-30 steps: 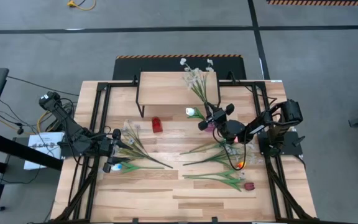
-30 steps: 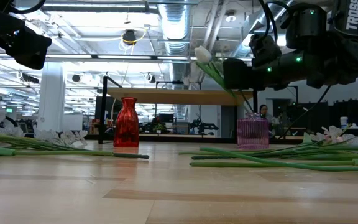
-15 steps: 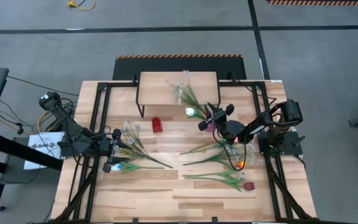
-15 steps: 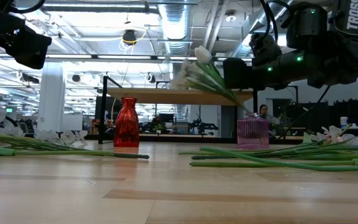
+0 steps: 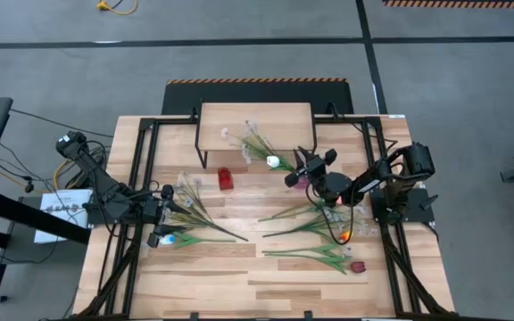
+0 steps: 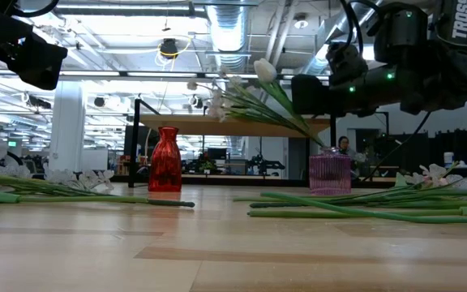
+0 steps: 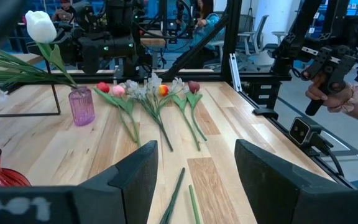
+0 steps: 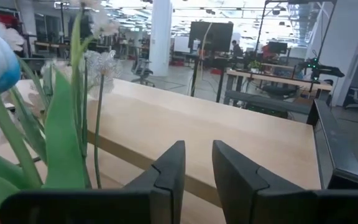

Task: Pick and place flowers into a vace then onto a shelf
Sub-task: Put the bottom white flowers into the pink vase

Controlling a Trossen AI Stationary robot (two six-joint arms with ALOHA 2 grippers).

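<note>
A purple vase [image 5: 303, 181] [image 6: 330, 173] stands on the table in front of the shelf [image 5: 221, 116] [image 6: 217, 125]. A white tulip [image 5: 273, 161] [image 6: 264, 70] and a spray of small white blossoms [image 5: 244, 138] [image 6: 217, 97] stand in the vase. Both lean toward the table's left, over the shelf's near edge. My right gripper [image 5: 300, 169] [image 8: 197, 168] hovers level just above the vase, slightly open, with the stems beside its fingers and nothing between them. My left gripper [image 5: 163, 227] [image 7: 194, 180] waits open at the table's left, above loose flowers [image 5: 194, 209].
A red vase [image 5: 225, 178] [image 6: 165, 159] stands left of the purple one. More tulips and sprays [image 5: 319, 227] [image 7: 160, 99] lie on the table's right half. A person's hand [image 7: 328, 93] holds a dark controller beyond the table's near edge.
The white spray has swung from pointing toward the far edge across the shelf round to the table's left and has tipped lower. Its foot has stayed in the purple vase. The tulip and both grippers have kept still.
</note>
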